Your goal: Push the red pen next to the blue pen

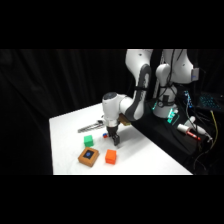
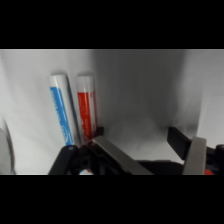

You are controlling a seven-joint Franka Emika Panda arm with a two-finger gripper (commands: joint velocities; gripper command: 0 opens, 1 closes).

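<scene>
Red pen (image 2: 86,107) already parallel, just beside blue pen (image 2: 62,110); tool (image 2: 145,142) wide, empty, one finger at red's end; ease off, no further shove.

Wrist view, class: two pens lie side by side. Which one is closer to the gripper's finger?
The red pen. Its lower end sits right by the finger, while the blue pen lies on its far side.

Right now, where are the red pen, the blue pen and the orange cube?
red pen (image 2: 87,107): wrist view, on its red middle section.
blue pen (image 2: 62,110): wrist view, on its blue printed barrel.
orange cube (image 1: 110,157): side view, on its top face.
</scene>
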